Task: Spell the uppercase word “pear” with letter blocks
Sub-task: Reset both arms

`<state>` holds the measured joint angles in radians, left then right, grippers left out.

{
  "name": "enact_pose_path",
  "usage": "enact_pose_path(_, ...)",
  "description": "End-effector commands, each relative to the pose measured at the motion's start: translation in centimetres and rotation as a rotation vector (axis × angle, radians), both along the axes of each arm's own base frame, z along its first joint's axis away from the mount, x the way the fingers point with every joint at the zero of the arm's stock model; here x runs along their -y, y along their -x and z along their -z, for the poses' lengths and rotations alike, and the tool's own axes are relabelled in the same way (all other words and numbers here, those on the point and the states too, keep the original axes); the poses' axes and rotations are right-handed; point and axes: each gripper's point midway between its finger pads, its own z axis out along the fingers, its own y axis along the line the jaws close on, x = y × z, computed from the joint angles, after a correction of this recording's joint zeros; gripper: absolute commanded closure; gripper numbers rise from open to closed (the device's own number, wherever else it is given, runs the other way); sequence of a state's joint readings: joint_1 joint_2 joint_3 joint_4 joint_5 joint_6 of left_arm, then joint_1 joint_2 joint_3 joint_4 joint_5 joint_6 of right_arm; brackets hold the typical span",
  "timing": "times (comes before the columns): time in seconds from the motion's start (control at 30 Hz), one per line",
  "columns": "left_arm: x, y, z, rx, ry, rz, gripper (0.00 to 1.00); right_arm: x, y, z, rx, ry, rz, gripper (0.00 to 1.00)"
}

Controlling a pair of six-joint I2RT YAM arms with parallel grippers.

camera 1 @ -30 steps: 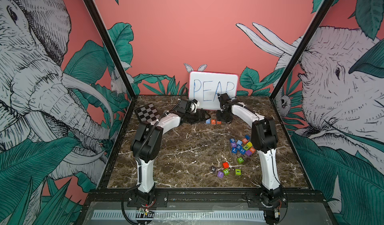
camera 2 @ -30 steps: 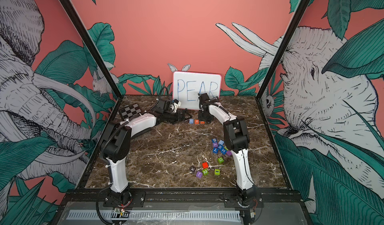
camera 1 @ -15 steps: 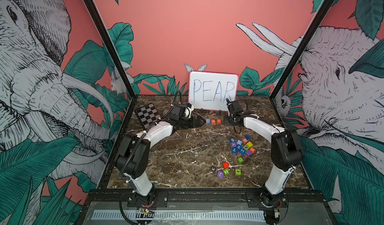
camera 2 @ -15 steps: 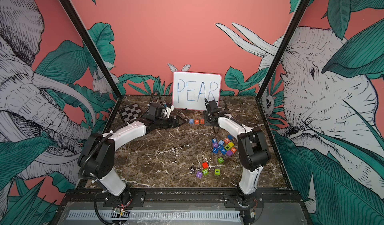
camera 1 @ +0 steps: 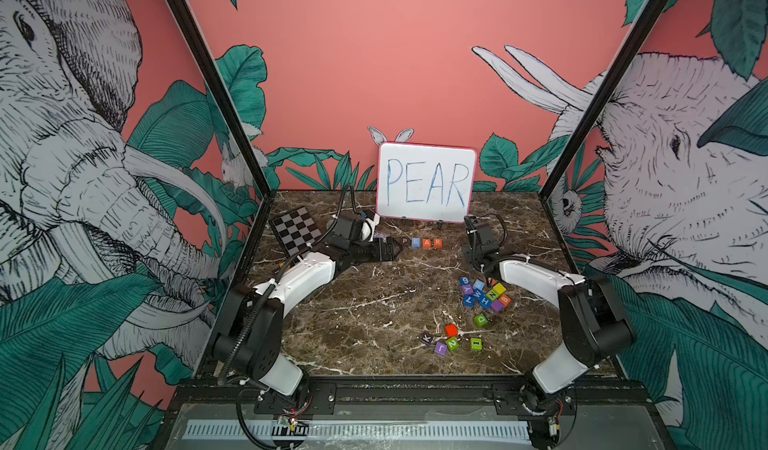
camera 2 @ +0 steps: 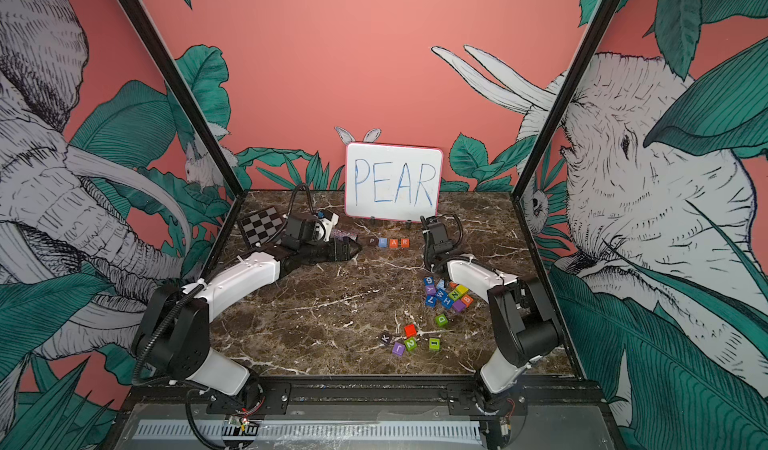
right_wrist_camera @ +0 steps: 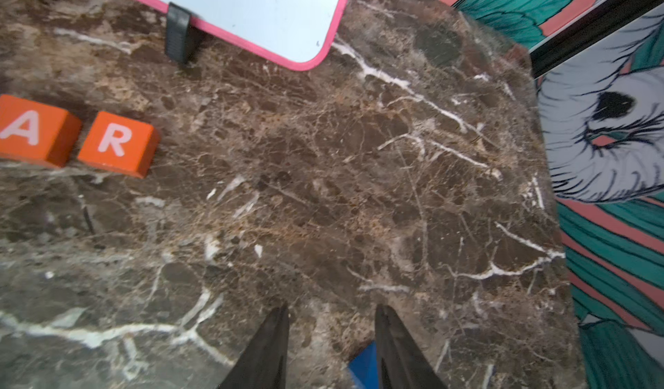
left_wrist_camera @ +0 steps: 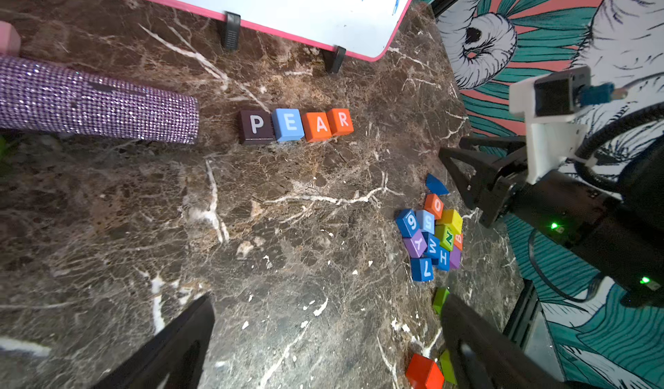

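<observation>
Left fingers (left_wrist_camera: 179, 344): two dark tips, spread wide and released, nothing between them; well above the surface (camera 1: 365, 302), at 9 o'clock of the letter row.
Right fingers (right_wrist_camera: 267, 351): two dark tips with a narrow gap, gripping nothing, bare marble showing between them; at about 4 o'clock of the row.
Letter blocks, count: four, namely P block (left_wrist_camera: 257, 126), E block (left_wrist_camera: 289, 125), A block (left_wrist_camera: 318, 126) and R block (left_wrist_camera: 341, 121).
Letter blocks, look: small cubes, dark brown-black P, light blue E, orange A, orange R; white capitals face up and read PEAR from 9 to 3 o'clock.
Letter blocks, place: one row at 12 o'clock of the surface, near the foot of the whiteboard (camera 1: 426, 182), each just beside the next.
Other cubes: six loose cubes (camera 1: 451, 330) at 5 o'clock; one heap (camera 1: 484, 294) at 3 to 4 o'clock, beside the right arm.
Other things: one whiteboard, one checkered card (camera 1: 295, 234) at 10 o'clock, one purple glitter roll (left_wrist_camera: 97, 105) at 9 o'clock of the P block.
Hard to see: the heap's cubes overlap, so their count cannot be told. The right wrist view shows only A and R, with A cut by the edge. A blue cube (right_wrist_camera: 363, 365) is half hidden behind a right finger. The roll is mostly hidden behind the left wrist in both top views.
</observation>
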<state>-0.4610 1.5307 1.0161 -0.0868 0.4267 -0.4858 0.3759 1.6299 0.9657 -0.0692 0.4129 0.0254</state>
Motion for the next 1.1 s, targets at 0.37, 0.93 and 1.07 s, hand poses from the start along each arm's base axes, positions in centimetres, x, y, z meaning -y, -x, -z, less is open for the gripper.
enact_pose_path(0.37,-1.1,0.5,0.2,0.015,-0.040,-0.008,0.01,3.7,0.0,-3.6,0.283,-0.028,-0.005,0.54)
enact_pose_path(0.93,-5.0,1.7,-0.9,0.082,-0.155,-0.071,0.01,4.6,3.0,-0.8,0.309,-0.066,-0.031,0.45)
enact_pose_path(1.07,-6.1,1.9,-0.9,0.092,-0.185,-0.088,0.01,5.5,3.2,-1.7,0.439,-0.005,-0.031,0.37)
